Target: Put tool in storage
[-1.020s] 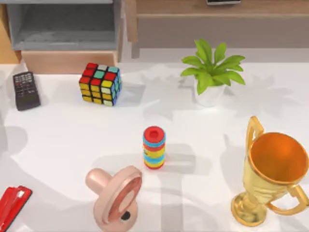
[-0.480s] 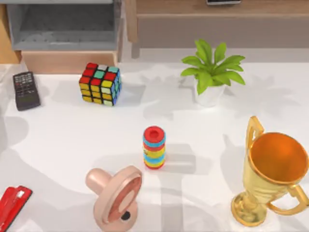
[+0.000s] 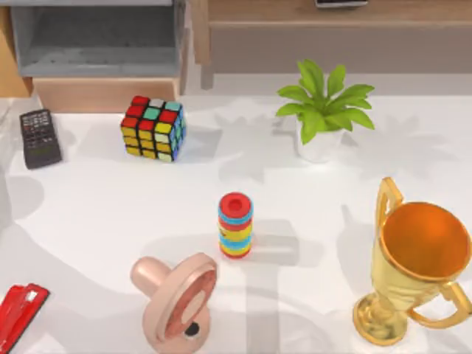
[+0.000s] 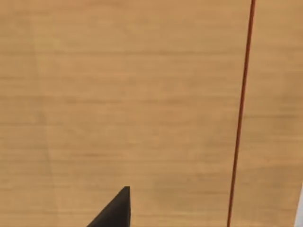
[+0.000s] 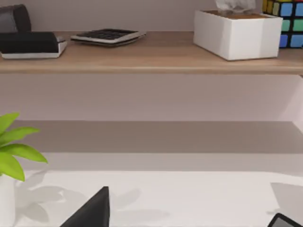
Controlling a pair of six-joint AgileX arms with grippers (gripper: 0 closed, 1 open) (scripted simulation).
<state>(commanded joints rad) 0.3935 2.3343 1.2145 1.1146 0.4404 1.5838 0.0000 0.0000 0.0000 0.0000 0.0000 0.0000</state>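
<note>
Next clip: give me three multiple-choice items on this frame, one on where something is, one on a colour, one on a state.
1. Where does the stapler lie in the top view?
A. at the near left corner of the table
B. inside the drawer
C. beside the plant

2. What colour is the trophy?
A. silver
B. gold
C. blue

3. What state is the drawer in?
A. shut
B. open with the stapler inside
C. open, grey inside bare

Answers:
1. A: the red stapler lies at the table's near left corner, cut by the picture's edge.
2. B: the trophy is gold with an orange bowl.
3. C: the drawer stands pulled out at the far left, and nothing shows on its grey floor.
</note>
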